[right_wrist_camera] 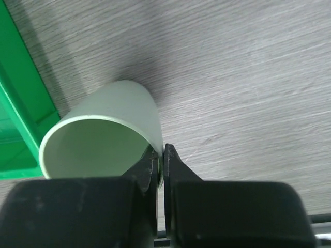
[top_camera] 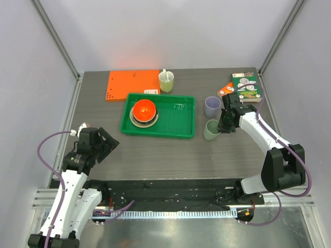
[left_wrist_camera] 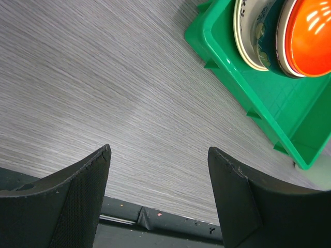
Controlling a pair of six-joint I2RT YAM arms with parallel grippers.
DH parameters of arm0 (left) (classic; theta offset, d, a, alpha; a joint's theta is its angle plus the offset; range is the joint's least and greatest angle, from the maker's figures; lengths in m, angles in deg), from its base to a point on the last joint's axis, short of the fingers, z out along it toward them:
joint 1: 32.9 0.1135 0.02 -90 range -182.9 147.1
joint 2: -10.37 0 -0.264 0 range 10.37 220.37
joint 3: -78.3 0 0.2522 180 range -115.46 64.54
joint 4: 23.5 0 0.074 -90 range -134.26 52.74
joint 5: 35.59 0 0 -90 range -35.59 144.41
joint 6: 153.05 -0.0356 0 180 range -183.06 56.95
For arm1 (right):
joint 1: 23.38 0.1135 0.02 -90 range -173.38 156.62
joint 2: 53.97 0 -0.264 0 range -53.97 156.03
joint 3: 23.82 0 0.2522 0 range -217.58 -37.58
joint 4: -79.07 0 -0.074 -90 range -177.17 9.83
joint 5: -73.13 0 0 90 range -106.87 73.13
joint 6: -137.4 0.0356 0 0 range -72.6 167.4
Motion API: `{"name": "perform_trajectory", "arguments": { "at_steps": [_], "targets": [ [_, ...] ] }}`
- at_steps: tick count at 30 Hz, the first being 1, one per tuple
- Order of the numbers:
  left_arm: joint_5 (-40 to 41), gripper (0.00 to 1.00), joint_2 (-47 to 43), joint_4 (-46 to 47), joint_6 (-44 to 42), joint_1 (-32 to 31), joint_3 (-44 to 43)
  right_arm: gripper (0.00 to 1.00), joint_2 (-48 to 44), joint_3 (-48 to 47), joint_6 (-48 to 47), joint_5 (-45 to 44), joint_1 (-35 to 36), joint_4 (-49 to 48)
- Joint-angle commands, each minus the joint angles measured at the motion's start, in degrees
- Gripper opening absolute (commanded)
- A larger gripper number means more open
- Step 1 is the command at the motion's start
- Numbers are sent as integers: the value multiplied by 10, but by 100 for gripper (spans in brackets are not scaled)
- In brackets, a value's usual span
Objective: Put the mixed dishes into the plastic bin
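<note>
The green plastic bin [top_camera: 176, 124] lies mid-table and shows in the left wrist view [left_wrist_camera: 243, 88]. In its left half stands a stack: a cream plate [left_wrist_camera: 247, 36] at the bottom and the orange-red bowl [top_camera: 144, 109] on top. The lavender cup [top_camera: 212, 106] stands right of the bin. The pale sage-green cup [top_camera: 211, 130] stands in front of it. My right gripper [top_camera: 223, 125] is shut on the sage cup's right wall [right_wrist_camera: 121, 129], one finger inside the rim, one outside. My left gripper [top_camera: 106, 143] is open and empty over bare table near the bin's front left corner.
A flat orange board [top_camera: 133, 84] lies at the back left. A yellow-green cup with a spoon [top_camera: 166, 81] stands behind the bin. A green booklet [top_camera: 245, 86] lies at the back right. The table's front edge runs just under my left fingers [left_wrist_camera: 83, 196].
</note>
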Motion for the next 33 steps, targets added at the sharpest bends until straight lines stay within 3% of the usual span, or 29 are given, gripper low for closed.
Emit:
{"name": "perform_trajectory", "arguments": {
  "at_steps": [1,5,10,16,24,33],
  "targets": [
    [-3,75,3,23,-8,3,-2,1,-44,-21,-9,5,16,-9],
    [-3,75,3,24,-8,3,-1,1,-75,-85,-17,-28,70,28],
    [-2,75,6,24,-8,3,-1,1,-48,-201,-17,-13,128,73],
    [-3,75,2,22,-8,2,-2,1,69,-327,-57,-86,236,92],
    [-4,75,2,21,-8,3,-2,1,260,-426,-112,-92,237,42],
    [-4,75,6,22,-9,2,-2,1,373,-560,-119,-116,221,50]
  ]
}}
